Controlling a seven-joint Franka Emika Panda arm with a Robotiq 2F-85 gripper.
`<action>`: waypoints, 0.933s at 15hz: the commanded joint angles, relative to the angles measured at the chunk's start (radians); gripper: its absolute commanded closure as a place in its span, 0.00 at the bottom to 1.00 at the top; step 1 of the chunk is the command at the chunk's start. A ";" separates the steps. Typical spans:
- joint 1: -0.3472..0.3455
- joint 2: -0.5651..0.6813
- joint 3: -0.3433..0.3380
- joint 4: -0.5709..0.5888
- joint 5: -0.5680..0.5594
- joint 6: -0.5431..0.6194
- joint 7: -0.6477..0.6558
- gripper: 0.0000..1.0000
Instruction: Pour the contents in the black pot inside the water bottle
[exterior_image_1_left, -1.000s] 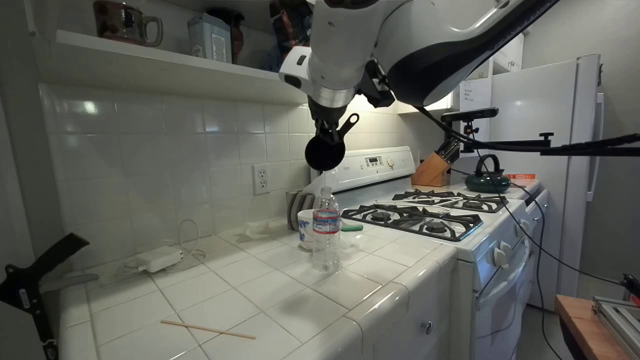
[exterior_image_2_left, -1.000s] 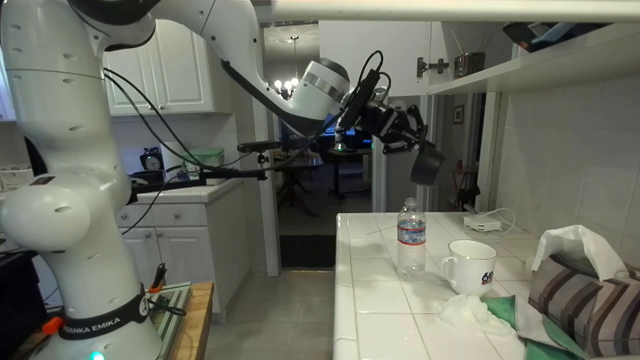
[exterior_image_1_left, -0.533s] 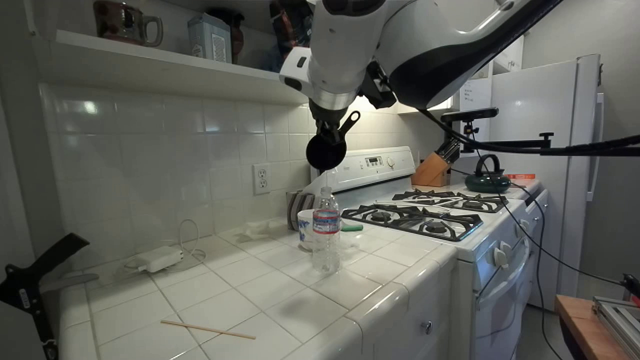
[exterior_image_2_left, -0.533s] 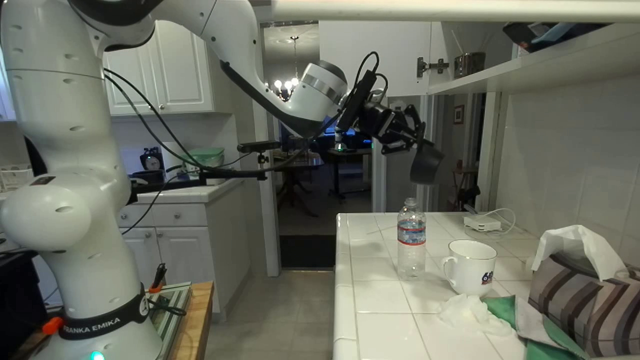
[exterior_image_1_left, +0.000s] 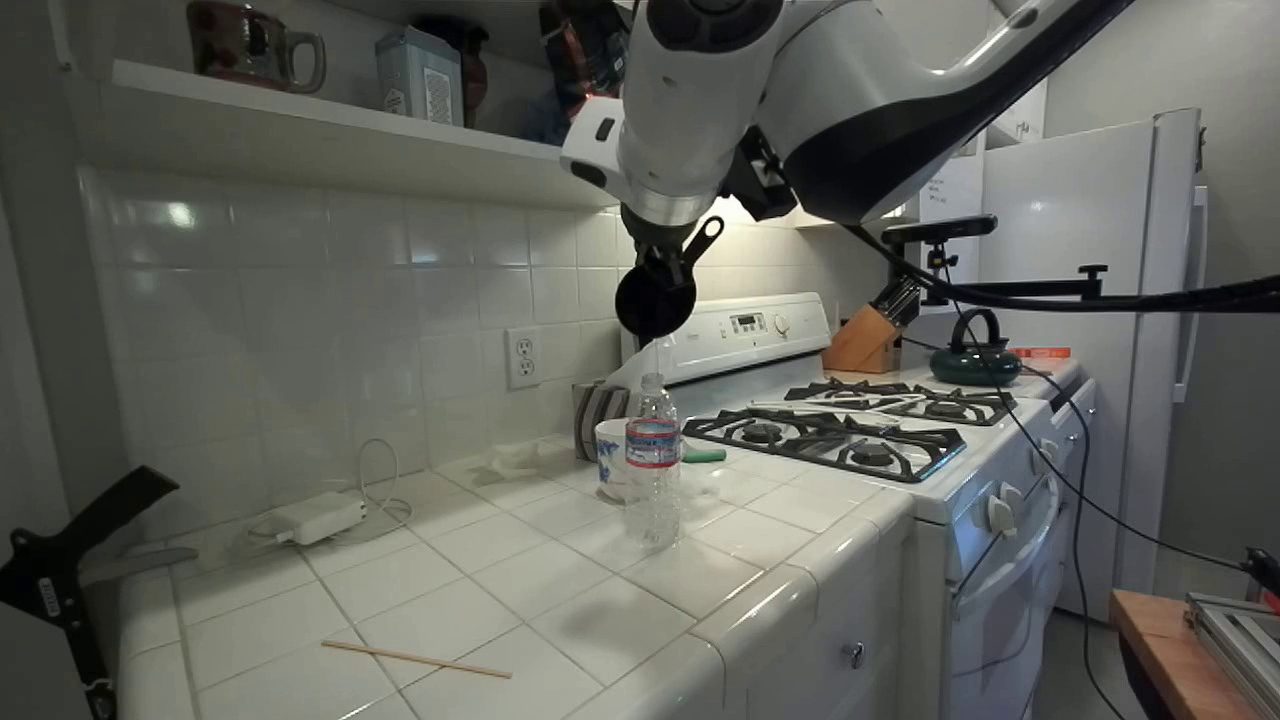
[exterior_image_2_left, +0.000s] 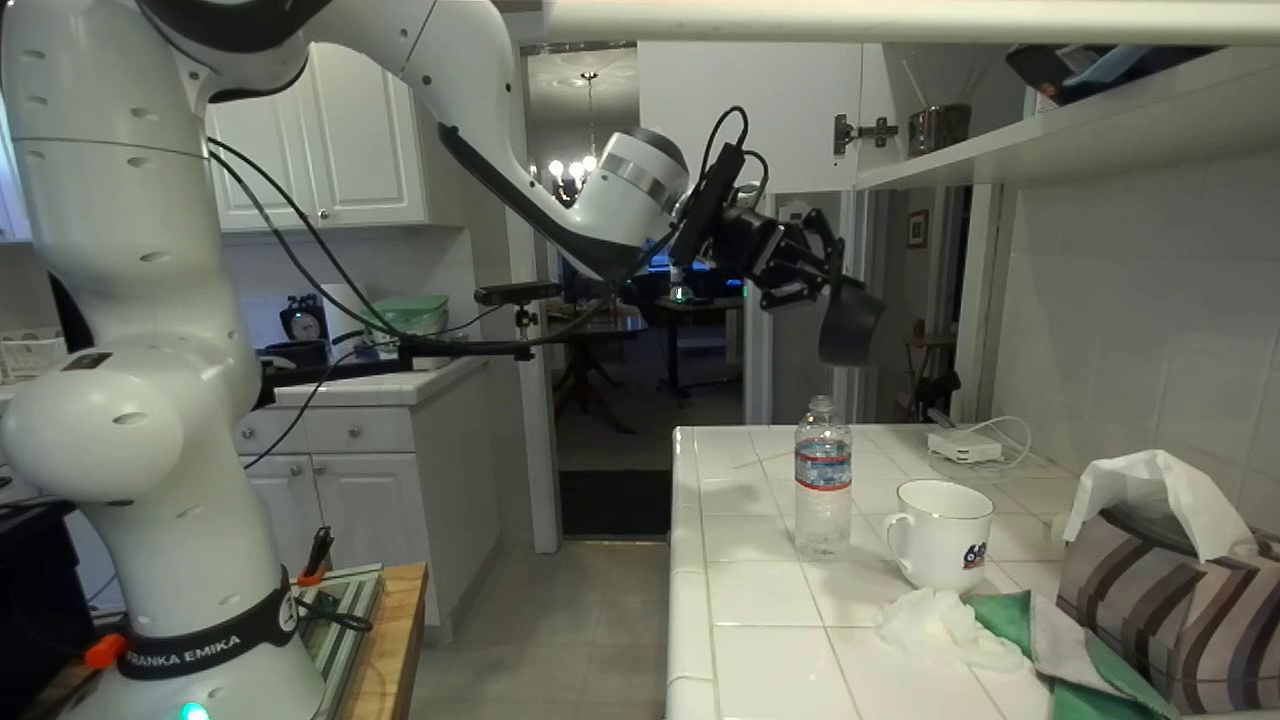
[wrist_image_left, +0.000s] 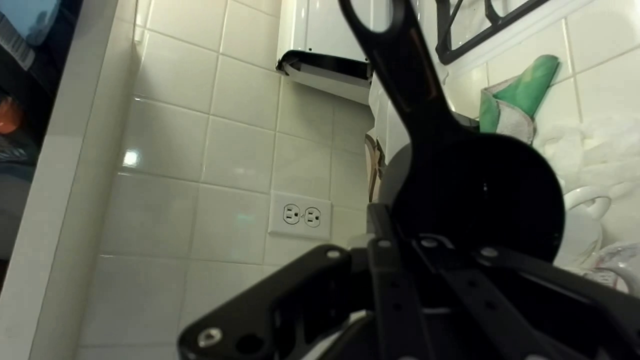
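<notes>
The small black pot (exterior_image_1_left: 655, 302) hangs steeply tilted above the water bottle (exterior_image_1_left: 652, 495), handle pointing up. It also shows in an exterior view (exterior_image_2_left: 850, 325) and in the wrist view (wrist_image_left: 482, 195). My gripper (wrist_image_left: 400, 227) is shut on the pot's wall; it shows in both exterior views (exterior_image_1_left: 656, 262) (exterior_image_2_left: 838, 268). A thin clear stream (exterior_image_1_left: 658, 352) runs from the pot's lower rim toward the bottle's neck. The clear bottle stands upright and uncapped on the counter (exterior_image_2_left: 823, 520); the wrist view shows part of it at the right edge (wrist_image_left: 612, 267). Its liquid level cannot be told.
A white mug (exterior_image_2_left: 940, 540) stands close beside the bottle. Crumpled tissue (exterior_image_2_left: 945, 630), a green cloth (exterior_image_2_left: 1090, 660) and a striped tissue box (exterior_image_2_left: 1170, 610) lie nearby. A stove (exterior_image_1_left: 800, 430) adjoins the counter. A shelf (exterior_image_1_left: 330, 125) runs above. A thin stick (exterior_image_1_left: 415, 658) lies on the counter.
The gripper and pot have shifted slightly up and to the right in an exterior view, and the pot hangs a little more steeply. The stream persists. The bottle has not moved.
</notes>
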 joint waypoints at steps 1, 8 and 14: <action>0.011 -0.027 0.008 -0.034 -0.057 -0.033 0.036 0.99; 0.022 -0.023 0.017 -0.035 -0.099 -0.065 0.046 0.99; 0.032 -0.018 0.027 -0.035 -0.141 -0.083 0.047 0.99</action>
